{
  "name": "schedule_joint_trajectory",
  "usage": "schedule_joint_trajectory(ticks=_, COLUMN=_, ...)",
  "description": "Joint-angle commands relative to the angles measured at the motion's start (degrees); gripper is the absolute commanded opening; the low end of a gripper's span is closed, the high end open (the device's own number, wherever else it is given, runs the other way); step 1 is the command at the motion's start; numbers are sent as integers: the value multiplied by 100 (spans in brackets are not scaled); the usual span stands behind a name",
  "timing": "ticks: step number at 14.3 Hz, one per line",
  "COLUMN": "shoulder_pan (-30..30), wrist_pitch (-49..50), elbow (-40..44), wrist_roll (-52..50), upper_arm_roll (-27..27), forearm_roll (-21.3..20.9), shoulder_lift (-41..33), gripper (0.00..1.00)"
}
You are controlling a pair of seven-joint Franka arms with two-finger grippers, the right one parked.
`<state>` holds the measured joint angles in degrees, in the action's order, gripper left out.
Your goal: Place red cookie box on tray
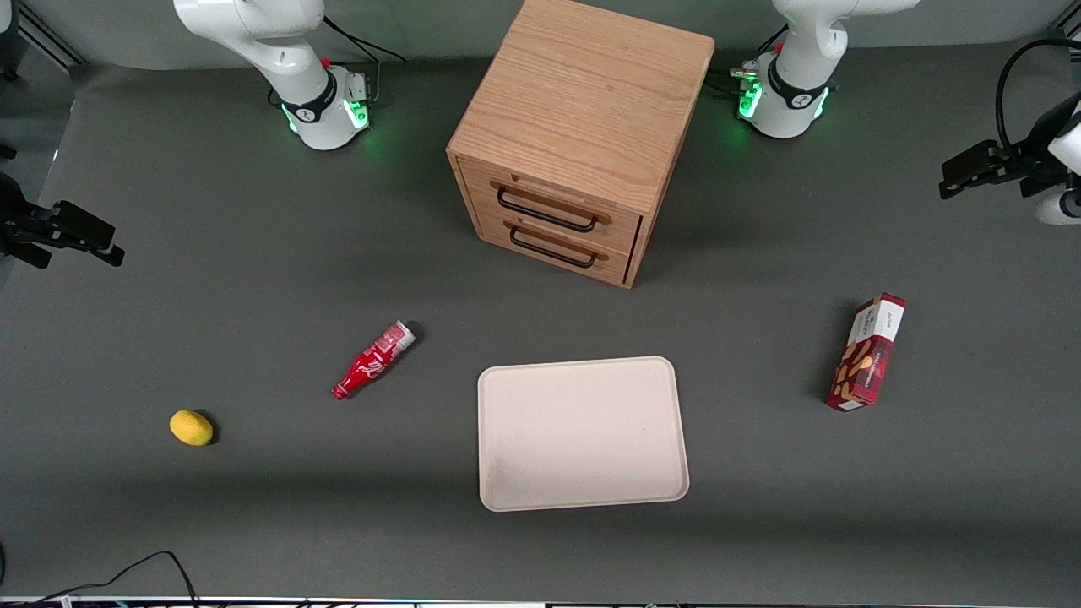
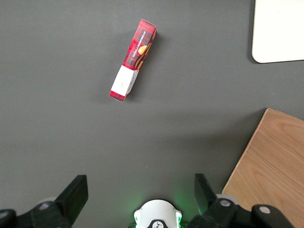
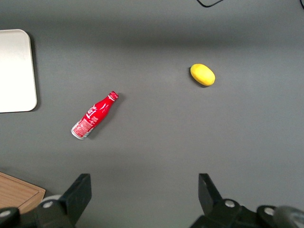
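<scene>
Dark-red cardboard marked the red cookie box (image 1: 867, 353), which was seen lying flat on the grey table (image 1: 253, 523) toward the working arm's end, well apart from the tray (image 1: 581, 432). The beige tray was found empty, nearer to the front camera than the wooden drawer cabinet (image 1: 574, 135). A red bottle (image 1: 372, 361) and a yellow lemon (image 1: 192, 427) were noted toward the parked arm's end and were not part of the job.

The left gripper (image 2: 140, 192) was held high above the table, away from the box, with its fingers (image 2: 75, 194) spread wide and nothing caught between them. No contact with the box had been made, so the step in hand was judged to be the approach, with the whole task still to be done.

For the next move, the gripper would need to be brought over the box and turned so that the fingers lined up across its slim width, since the box was seen lying at a slant. A descent and a firm closing on the long sides would then be called for before any lift.
</scene>
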<state>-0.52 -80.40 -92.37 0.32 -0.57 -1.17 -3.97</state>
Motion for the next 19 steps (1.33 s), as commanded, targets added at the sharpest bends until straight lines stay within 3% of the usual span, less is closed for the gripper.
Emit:
schedule_joint_trajectory(ticks=1, shoulder_pan=70, wrist_pitch=200, elbow=184, wrist_roll=-59, upper_arm_roll=31, forearm_roll=-42, shoulder_lift=63, gripper=100)
schedule_joint_trajectory(ticks=19, shoulder_pan=61, wrist_pitch=201, elbow=202, wrist_roll=-14, upper_arm_roll=48, forearm_roll=-24, shoulder_lift=28, gripper=100)
